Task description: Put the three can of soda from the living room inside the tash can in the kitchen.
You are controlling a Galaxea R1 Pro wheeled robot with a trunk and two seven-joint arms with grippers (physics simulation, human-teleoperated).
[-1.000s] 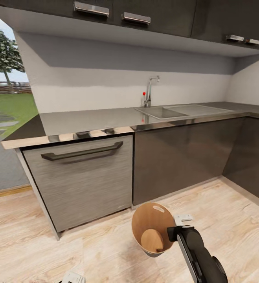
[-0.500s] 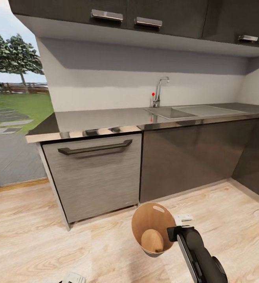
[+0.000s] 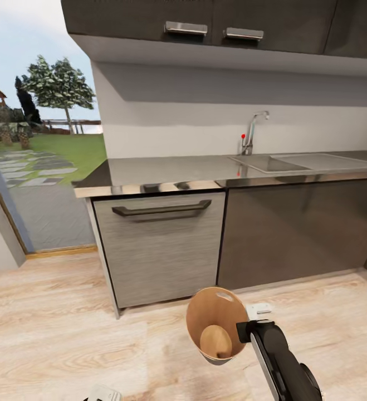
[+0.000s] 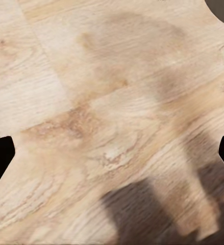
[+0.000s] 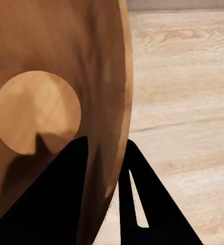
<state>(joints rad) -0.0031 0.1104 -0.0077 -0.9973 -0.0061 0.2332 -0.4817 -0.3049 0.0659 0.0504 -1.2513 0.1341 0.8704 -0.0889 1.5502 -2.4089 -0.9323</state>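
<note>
The right gripper (image 3: 249,328) is closed on the rim of the trash can (image 3: 208,312), with one finger inside the wall and one outside, as the right wrist view shows (image 5: 104,168). The trash can hangs tilted above the wood plank floor (image 3: 55,334), its copper-brown interior and round bottom facing the head camera, and the oval handle cutout (image 3: 225,296) sits near the upper rim. The interior holds nothing visible.

The left gripper (image 4: 112,153) shows as two dark fingertips at the picture edges, spread wide apart, with bare floor between them.

Behind stands a kitchen counter (image 3: 166,170) with a sink (image 3: 294,162), a faucet (image 3: 251,131) and a dishwasher front (image 3: 161,245). No legible writing or labels are visible.
</note>
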